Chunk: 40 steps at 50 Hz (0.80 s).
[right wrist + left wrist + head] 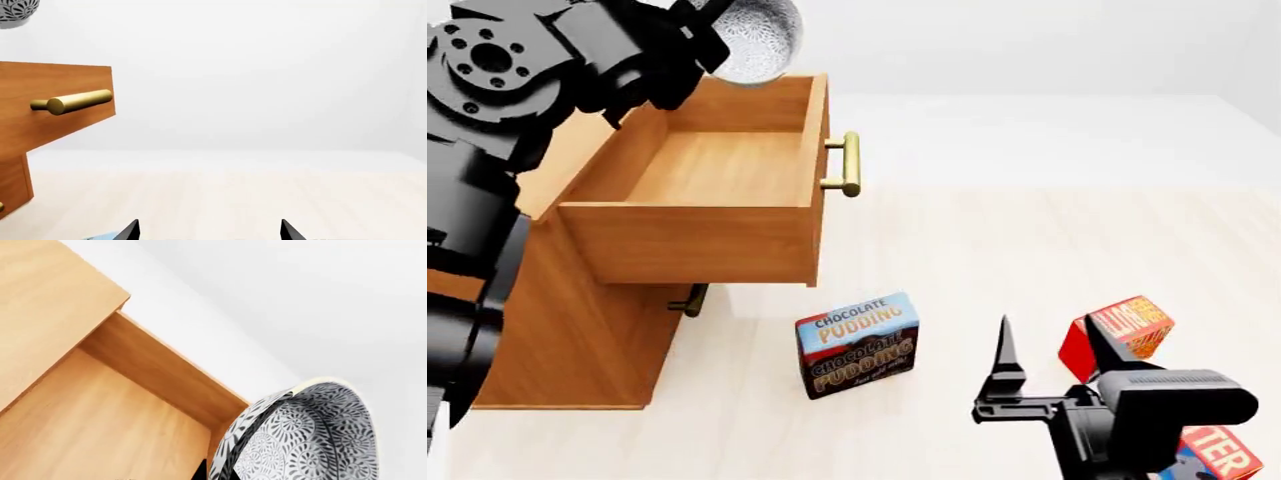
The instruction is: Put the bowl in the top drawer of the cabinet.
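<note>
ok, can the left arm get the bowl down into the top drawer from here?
Probably yes. The top drawer stands pulled out with its inside bare, and the bowl, in the left pincer, hangs above its far edge.

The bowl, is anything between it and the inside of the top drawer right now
Nothing visible is. The top drawer is pulled out and looks empty inside, and the bowl, carried by the left gripper, hangs above its far edge.

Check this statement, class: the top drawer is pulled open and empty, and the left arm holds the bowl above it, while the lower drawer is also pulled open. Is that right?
One part is wrong: the lower drawer is shut, its handle close against the cabinet, as the head view shows. The rest stands: the top drawer is pulled open and empty, and the left arm holds the bowl above it.
</note>
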Tool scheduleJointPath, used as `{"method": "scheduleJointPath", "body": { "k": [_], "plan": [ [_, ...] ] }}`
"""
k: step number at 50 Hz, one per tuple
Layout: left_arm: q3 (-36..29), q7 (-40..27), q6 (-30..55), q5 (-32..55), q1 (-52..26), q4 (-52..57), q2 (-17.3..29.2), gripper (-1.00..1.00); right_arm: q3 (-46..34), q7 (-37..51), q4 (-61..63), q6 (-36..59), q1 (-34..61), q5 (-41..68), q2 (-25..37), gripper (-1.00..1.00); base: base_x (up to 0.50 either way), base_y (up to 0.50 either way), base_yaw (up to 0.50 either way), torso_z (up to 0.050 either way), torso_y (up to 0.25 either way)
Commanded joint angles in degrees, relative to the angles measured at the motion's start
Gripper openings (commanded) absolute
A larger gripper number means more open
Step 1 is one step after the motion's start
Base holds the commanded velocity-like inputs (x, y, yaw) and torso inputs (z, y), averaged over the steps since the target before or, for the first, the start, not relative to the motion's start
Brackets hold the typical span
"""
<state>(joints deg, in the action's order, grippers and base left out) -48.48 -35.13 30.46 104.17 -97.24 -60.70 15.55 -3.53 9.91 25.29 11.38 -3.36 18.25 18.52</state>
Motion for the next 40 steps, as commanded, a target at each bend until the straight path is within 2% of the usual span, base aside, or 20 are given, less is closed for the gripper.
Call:
{"method": "scheduleJointPath", "body": {
  "k": [1, 11, 32, 40],
  "plan": [
    [-2.24, 0.00, -3.17, 2.33, -1.93, -14.27, -3.86, -1.00, -1.06, -0.23, -0.82, -0.05, 0.42, -0.17, -0.01, 1.00, 0.00, 0.00, 0.00, 0.000, 0.000],
    [-12.69, 0.29, -4.59, 15.32, -0.86, -14.27, -3.05, -1.00, -1.64, -0.28, -2.41, -0.28, 1.00, -0.30, -0.16, 1.00, 0.00, 0.00, 0.00, 0.000, 0.001],
    [-46.38, 5.38, -7.22, 55.44, -1.69, -14.28, -2.73, -1.00, -4.24, -0.72, -5.44, -0.82, 2.08, -1.69, -0.44, 1.00, 0.00, 0.00, 0.00, 0.000, 0.000],
    [-57.48, 0.61, -11.76, 64.76, -0.52, -14.28, -3.19, -1.00, -4.87, -0.71, -5.56, -0.85, 2.18, -1.87, -0.41, 1.00, 0.00, 0.00, 0.00, 0.000, 0.000]
  ]
}}
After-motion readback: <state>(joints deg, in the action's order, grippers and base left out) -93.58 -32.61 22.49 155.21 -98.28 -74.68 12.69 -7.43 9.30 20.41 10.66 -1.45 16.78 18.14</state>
